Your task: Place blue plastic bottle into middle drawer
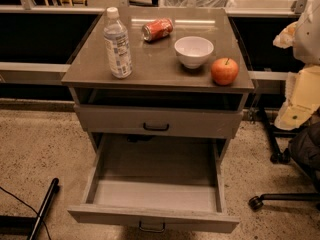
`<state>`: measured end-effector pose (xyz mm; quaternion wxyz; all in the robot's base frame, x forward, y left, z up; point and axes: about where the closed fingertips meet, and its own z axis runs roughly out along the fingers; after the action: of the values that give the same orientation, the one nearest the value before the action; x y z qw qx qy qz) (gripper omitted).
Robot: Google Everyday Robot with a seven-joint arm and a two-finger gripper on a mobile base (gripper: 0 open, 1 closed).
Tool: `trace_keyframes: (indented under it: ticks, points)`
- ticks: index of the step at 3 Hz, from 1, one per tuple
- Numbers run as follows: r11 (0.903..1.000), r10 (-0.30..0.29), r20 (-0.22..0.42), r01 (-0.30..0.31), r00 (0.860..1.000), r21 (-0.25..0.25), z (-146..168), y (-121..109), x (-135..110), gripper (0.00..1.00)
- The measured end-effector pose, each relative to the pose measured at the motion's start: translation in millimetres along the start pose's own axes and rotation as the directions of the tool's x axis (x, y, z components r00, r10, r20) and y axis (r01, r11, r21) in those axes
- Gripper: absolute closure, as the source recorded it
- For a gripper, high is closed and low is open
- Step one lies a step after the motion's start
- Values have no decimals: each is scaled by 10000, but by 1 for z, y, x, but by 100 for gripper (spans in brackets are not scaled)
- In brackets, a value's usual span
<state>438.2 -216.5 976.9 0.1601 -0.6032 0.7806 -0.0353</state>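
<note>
Middle drawer point(150, 217) gapes below; blue plastic bottle point(117, 44) stands upright, well left of the right-edge gripper point(299, 34), whose grip I cannot tell

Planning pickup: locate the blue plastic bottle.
Camera view: the blue plastic bottle stands upright at the left of the cabinet top, near the red can; gripper at the right edge.

One camera looks down from the front, close to the table point(155, 71); the gripper point(300, 99) sits at the right edge.
</note>
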Motion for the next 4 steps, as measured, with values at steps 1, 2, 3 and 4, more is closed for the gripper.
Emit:
trace_keyframes:
  ticks: [1,2,3,4]
  points:
    - [9999,-80,180,79,9998,63,1,-4,-6,0]
    - [9959,-784,1634,696,9834,584,5,-32,-59,0]
    - [9892,-1343,4389,940,8884,1125,31,-84,-159,0]
    - [9930,-956,5571,397,8249,1116,59,-107,-208,0]
